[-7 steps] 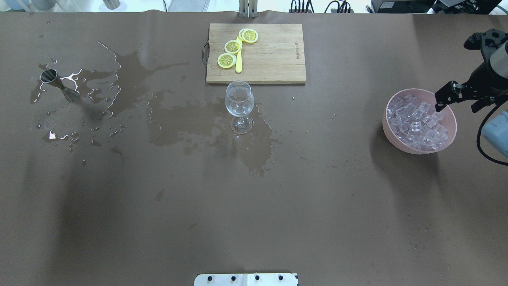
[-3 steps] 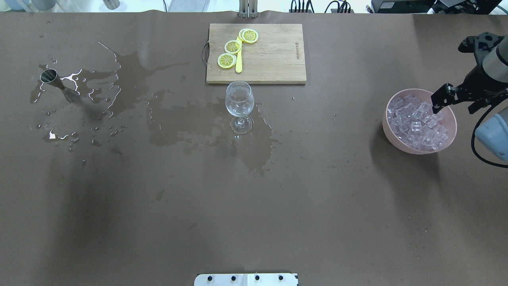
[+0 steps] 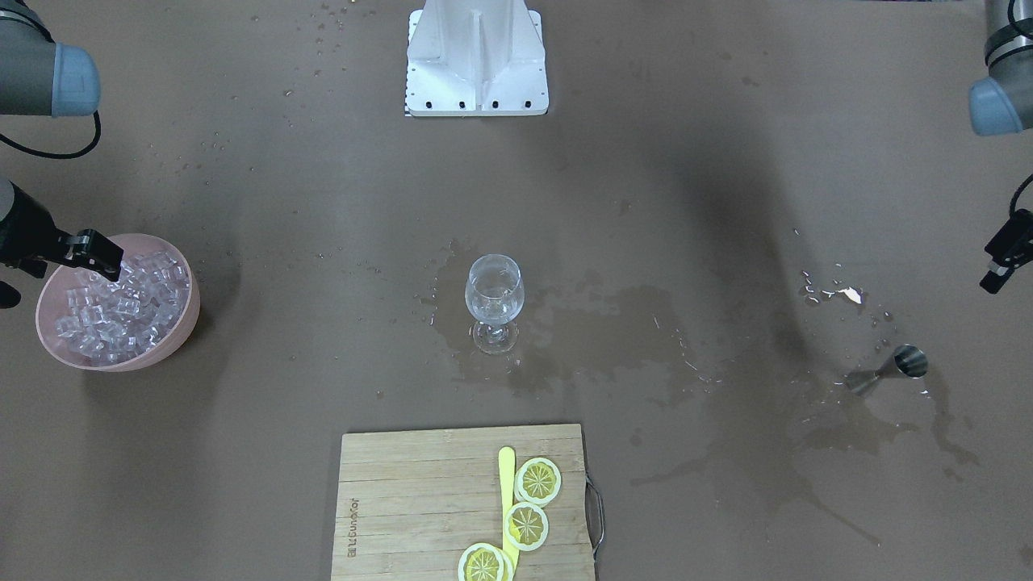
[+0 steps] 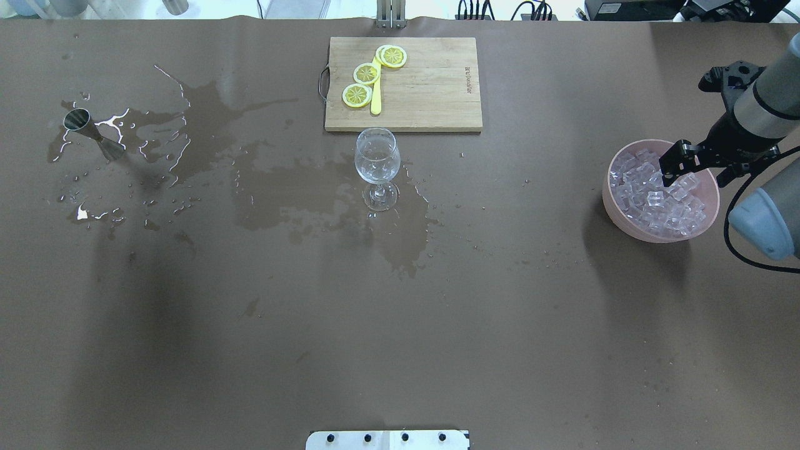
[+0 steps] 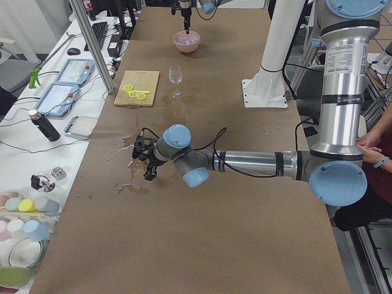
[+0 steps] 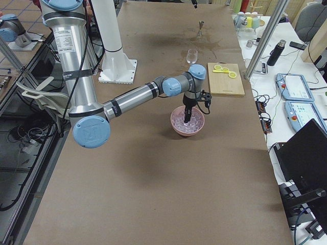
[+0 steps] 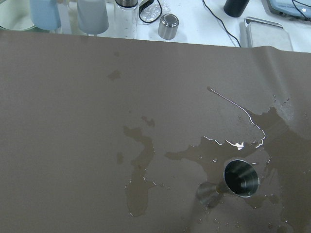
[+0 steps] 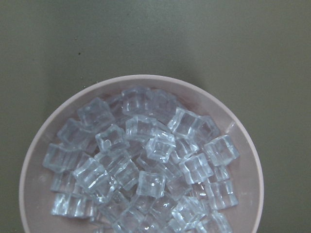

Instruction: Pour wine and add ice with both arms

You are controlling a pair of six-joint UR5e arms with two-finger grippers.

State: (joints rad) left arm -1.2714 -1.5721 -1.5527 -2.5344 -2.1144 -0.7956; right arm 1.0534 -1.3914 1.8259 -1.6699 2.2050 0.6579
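Observation:
The ice (image 4: 656, 197) (image 8: 146, 160) fills a pink bowl (image 4: 615, 209) at the table's right end. My right gripper (image 4: 695, 181) (image 3: 58, 284) hangs open just above the bowl, fingers spread over the cubes, holding nothing. An upright wine glass (image 4: 377, 159) (image 3: 495, 294) stands mid-table. The wine shows only as wet patches and shiny puddles (image 4: 187, 119) around it and around a steel jigger (image 4: 84, 125) (image 7: 240, 178). My left gripper (image 5: 143, 160) floats open and empty near the jigger, over the table's left part; one of its fingers (image 3: 999, 262) shows in the front view.
A wooden cutting board (image 4: 431, 100) with three lemon slices (image 4: 367, 73) and a yellow pick lies behind the glass. The white base bracket (image 4: 387, 439) sits at the near edge. Cups and bottles (image 7: 87, 14) stand beyond the table's far edge, at the left.
My right gripper has moved left and forward, from the bowl's right rim to over the ice. The glass, jigger and board have not moved.

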